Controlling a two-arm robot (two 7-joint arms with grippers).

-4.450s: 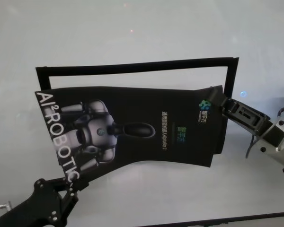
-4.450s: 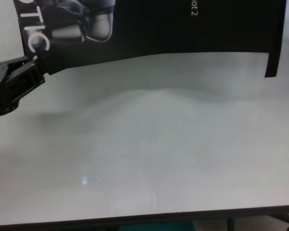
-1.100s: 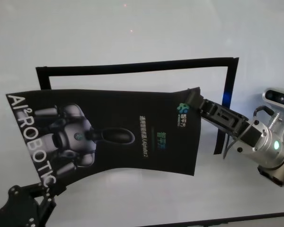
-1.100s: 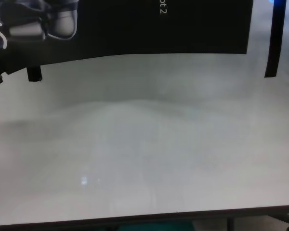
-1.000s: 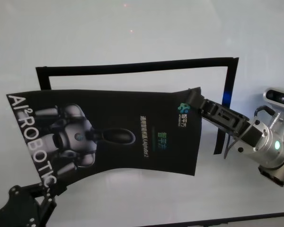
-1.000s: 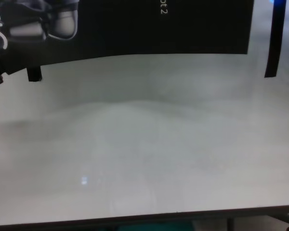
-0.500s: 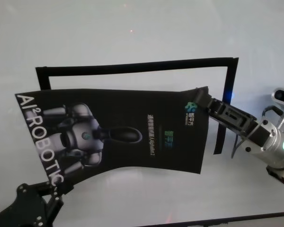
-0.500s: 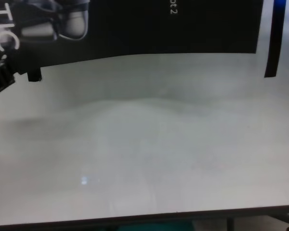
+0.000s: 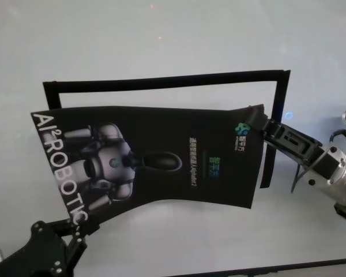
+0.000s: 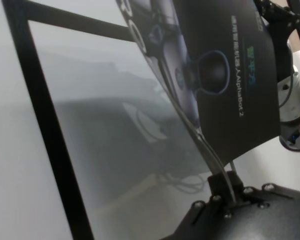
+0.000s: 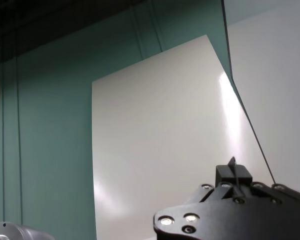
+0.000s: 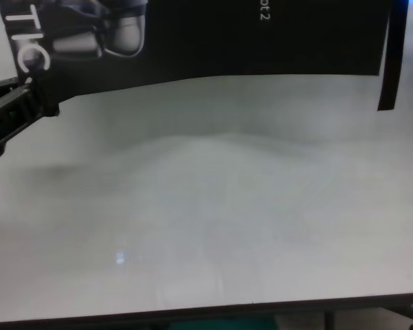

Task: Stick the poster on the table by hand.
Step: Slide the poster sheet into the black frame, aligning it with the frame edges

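Observation:
The poster (image 9: 161, 156), black with a grey-white robot picture and white letters, hangs curved above the table (image 9: 161, 34) between both hands. My left gripper (image 9: 75, 228) is shut on its near left corner by the letters "TIC". It also shows in the chest view (image 12: 33, 96) and the left wrist view (image 10: 229, 187). My right gripper (image 9: 258, 124) is shut on the poster's far right corner, next to a small coloured logo. In the right wrist view (image 11: 233, 167) the poster shows only as a thin edge. In the chest view the poster's (image 12: 227, 34) lower edge is off the tabletop (image 12: 227, 206).
A frame of narrow black strips (image 9: 167, 82) lies flat on the table behind and to the right of the poster. Its right strip (image 12: 389, 69) ends just right of the poster's edge. The table's dark front edge (image 12: 206, 313) runs along the near side.
Both grippers have carried the poster to the right, back toward the black frame. Its right edge is now just left of the frame's right strip. Both grips are unchanged.

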